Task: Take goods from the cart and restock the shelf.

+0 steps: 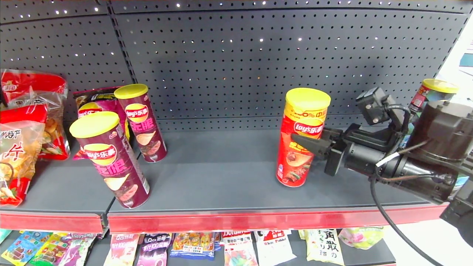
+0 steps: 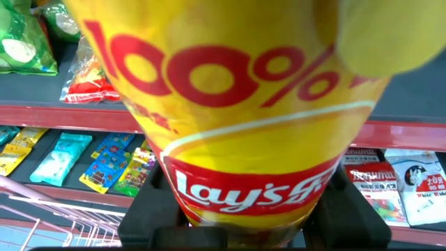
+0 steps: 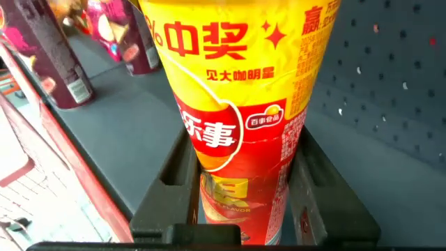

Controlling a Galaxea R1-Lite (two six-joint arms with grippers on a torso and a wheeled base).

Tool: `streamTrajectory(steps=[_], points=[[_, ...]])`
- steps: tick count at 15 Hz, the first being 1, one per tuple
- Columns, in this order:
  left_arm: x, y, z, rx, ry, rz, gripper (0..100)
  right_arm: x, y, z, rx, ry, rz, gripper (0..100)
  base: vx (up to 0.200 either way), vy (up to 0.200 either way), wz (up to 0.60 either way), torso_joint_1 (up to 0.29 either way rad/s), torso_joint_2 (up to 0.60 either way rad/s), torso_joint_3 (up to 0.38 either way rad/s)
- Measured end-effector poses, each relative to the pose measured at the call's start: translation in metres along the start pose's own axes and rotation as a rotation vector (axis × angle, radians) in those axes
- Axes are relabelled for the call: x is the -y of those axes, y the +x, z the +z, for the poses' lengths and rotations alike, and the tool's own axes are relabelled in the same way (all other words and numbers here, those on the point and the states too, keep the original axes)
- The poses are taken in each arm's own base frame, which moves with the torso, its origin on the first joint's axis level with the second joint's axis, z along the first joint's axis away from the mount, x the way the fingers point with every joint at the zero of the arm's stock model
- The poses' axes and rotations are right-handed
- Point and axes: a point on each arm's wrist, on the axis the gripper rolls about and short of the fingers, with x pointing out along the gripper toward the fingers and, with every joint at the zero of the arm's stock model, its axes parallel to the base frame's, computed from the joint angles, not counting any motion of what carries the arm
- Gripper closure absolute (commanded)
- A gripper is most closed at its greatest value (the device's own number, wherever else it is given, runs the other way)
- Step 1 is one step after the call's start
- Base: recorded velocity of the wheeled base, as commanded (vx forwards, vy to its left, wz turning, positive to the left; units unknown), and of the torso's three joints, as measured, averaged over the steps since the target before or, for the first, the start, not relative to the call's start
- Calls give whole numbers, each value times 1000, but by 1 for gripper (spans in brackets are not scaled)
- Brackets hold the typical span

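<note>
A red chips can (image 1: 301, 136) with a yellow lid stands upright on the grey shelf (image 1: 221, 166), right of the middle. My right gripper (image 1: 308, 144) comes in from the right and is shut on its middle. In the right wrist view the same can (image 3: 240, 104) sits between the two dark fingers (image 3: 171, 192). My left gripper (image 2: 240, 219) is shut on a second red and yellow chips can (image 2: 244, 118), held in front of lower shelves.
Two purple chips cans (image 1: 111, 162) (image 1: 142, 123) stand on the shelf's left part, with snack bags (image 1: 26, 125) beyond them. Another can (image 1: 436, 90) stands at the far right behind my arm. Small packets (image 1: 236, 247) lie on a lower shelf below the red shelf edge. A pink cart (image 2: 42, 223) is below.
</note>
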Motion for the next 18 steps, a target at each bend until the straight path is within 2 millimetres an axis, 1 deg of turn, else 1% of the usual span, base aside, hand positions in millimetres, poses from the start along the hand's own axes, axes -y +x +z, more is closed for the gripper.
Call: streamTrajectory(steps=[4,6,9,13,16,18], points=[[0,-1,0,2,1,4,100,-5,-9,-3,-9,-4,-20,100,0,0,0,0,0,0],[0,-1,-1,2,1,4,100,-9,-8,-2,-9,-2,-58,100,0,0,0,0,0,0],[0,0,-3,-5,2,3,100,-24,-5,-4,-21,1,-78,100,0,0,0,0,0,0],[1,2,-7,-20,14,1,100,-36,-5,-9,-36,-1,-113,100,0,0,0,0,0,0],[1,2,-8,-24,15,-2,100,-44,-7,-14,13,-5,-102,100,0,0,0,0,0,0],[1,3,-9,-29,15,-3,100,-46,-4,-18,71,-11,-128,100,0,0,0,0,0,0]])
